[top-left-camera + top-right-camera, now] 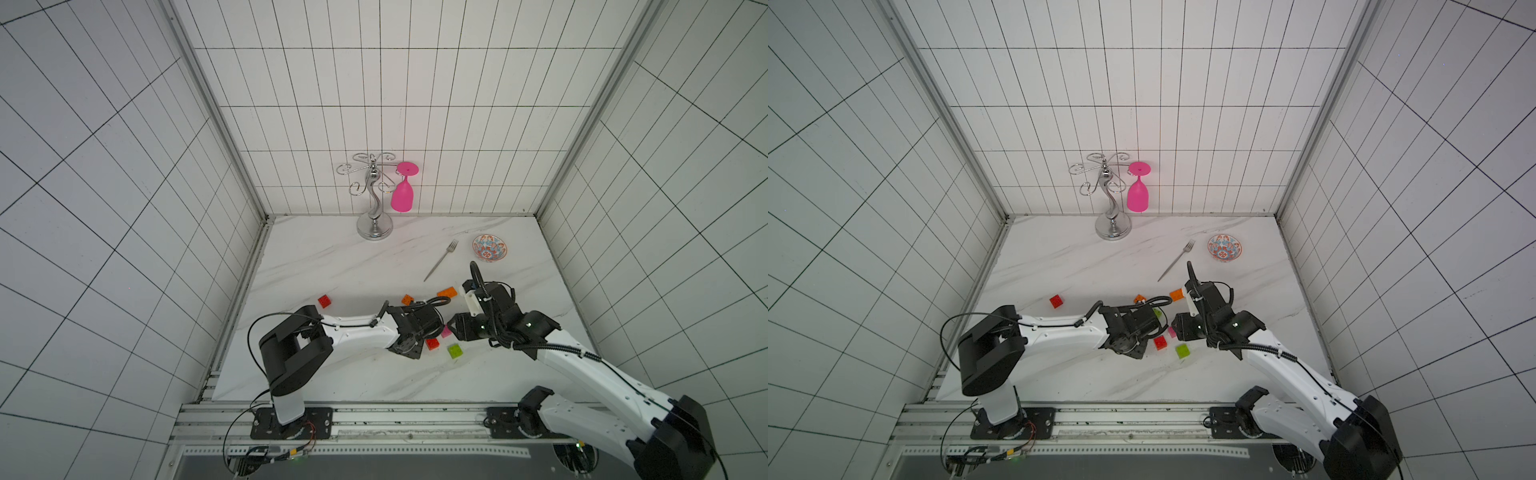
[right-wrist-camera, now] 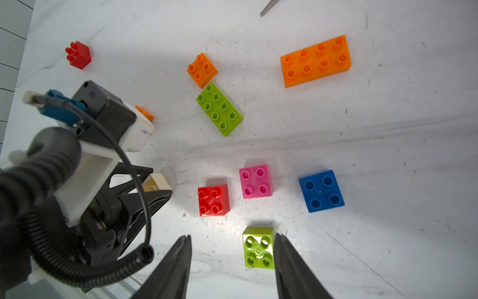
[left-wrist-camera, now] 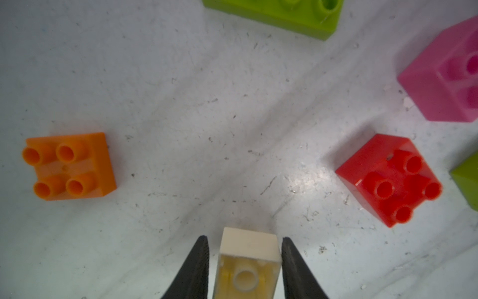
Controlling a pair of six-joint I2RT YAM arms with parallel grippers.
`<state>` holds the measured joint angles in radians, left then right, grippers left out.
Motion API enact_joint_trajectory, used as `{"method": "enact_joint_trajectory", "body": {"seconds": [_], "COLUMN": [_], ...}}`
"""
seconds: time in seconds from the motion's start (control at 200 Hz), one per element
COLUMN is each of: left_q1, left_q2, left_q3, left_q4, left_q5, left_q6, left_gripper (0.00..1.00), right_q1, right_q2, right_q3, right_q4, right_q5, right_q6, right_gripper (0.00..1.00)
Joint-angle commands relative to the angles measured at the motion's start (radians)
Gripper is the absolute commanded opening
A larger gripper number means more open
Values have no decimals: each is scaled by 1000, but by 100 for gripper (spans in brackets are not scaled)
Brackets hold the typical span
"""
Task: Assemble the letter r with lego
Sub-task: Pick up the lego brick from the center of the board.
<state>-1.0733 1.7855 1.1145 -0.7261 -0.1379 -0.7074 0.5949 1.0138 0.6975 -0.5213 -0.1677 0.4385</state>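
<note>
Cream brick (image 3: 249, 248): on the table (image 1: 332, 266), tipped on its side, hollow underside toward the left wrist camera; near the red brick (image 2: 213, 199), on its side away from the pink brick (image 2: 256, 180).
Left tool (image 3: 245, 237): straddles the cream brick; one of its fingers (image 3: 297, 266) lies against a wall, a sliver of table shows at the other, so a full pinch cannot be told.
Deciding relation: the brick lies squarely between the jaws, flat walls facing them; it is square, so there is no long axis to align. The left arm is the nearer.
Right tool (image 2: 232, 236): spread, pinching nothing; the lime square (image 2: 258, 247), near the red brick, sits in the gap, close to one finger.
Other lego: blue brick (image 2: 321, 191) just past the pink; lime long brick (image 2: 219, 108) farther off, long axis slanting toward the pink and blue bricks, orange square (image 2: 202, 69) at its far end; orange long brick (image 2: 316, 60) and second red brick (image 2: 78, 55) well apart.
Views: in both top views the arms cover the cream and blue bricks; the wrist views show them. Only the left wrist view shows the sliver.
Stage (judged): no bricks are joined and the r is not begun; lifting the cream brick appears to be the step in hand.
Surroundings: fork (image 1: 441, 259), bowl (image 1: 489, 248), and stand (image 1: 375, 226) with glass (image 1: 402, 195), all well apart from the red brick.
</note>
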Motion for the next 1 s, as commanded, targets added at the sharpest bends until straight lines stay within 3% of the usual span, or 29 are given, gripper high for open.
{"method": "enact_joint_trajectory", "body": {"seconds": [0.0,0.41,0.53,0.69,0.765,0.88,0.994], "left_q1": [-8,-13,-11,23,81,178,265], "left_q2": [13,4,-73,-255,-344,-493,-627], "left_q3": [12,22,40,42,11,-48,-99], "left_q4": [-12,-45,-93,-89,-48,61,199], "left_q5": [-3,-22,-69,-70,3,167,374], "left_q6": [3,-2,-15,-32,-48,-59,-78], "left_gripper": [44,21,12,0,0,0,0], "right_q1": [-12,-17,-17,-17,-17,-17,-17], "right_q2": [-16,-60,-141,-287,-348,-371,-307], "right_q3": [-27,-25,1,-33,-71,-113,-88], "right_q4": [-19,-15,-3,166,292,508,599], "right_q5": [-9,-19,-3,28,37,14,-266], "right_q6": [14,1,-41,-166,-200,-272,-490], "right_gripper": [54,54,56,68,78,77,78]}}
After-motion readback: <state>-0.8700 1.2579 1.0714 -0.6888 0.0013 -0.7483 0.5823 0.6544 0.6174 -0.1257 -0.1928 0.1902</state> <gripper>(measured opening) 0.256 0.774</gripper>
